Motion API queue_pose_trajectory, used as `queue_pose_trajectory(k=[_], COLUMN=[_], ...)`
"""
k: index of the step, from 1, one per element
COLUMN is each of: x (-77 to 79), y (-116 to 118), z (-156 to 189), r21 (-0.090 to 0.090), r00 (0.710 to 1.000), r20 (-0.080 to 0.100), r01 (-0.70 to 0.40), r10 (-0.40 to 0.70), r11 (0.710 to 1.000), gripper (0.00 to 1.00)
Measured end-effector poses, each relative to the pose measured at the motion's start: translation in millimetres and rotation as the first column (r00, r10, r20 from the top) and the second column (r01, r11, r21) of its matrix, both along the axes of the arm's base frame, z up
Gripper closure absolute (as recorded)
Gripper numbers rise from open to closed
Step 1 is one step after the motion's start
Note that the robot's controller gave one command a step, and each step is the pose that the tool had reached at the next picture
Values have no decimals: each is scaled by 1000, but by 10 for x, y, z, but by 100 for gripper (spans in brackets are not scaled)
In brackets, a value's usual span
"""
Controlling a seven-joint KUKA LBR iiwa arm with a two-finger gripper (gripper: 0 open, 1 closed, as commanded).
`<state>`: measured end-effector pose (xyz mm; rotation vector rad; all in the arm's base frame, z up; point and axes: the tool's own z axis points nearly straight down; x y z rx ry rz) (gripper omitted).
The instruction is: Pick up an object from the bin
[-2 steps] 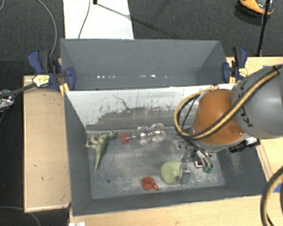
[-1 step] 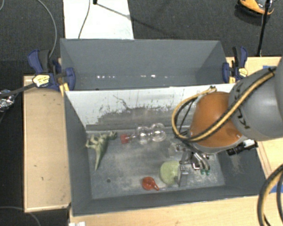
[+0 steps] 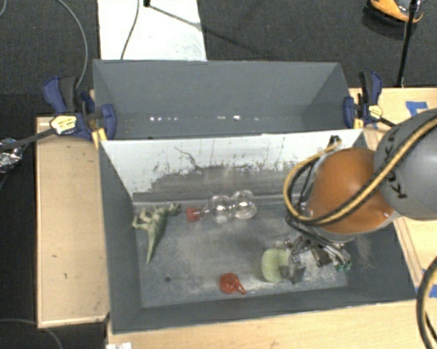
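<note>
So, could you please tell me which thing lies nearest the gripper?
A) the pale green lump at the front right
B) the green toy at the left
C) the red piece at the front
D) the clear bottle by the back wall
A: the pale green lump lies right beside the gripper, closer to it than anything else.
</note>
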<state>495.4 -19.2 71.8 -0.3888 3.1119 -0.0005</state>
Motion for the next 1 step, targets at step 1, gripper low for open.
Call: queue_pose_trajectory(k=[1], x=[0], y=[0], z=[0], r21=[0], r00=[1000], r20=[0], r01=[1], r10=[-1], r11=[1000], gripper=[100])
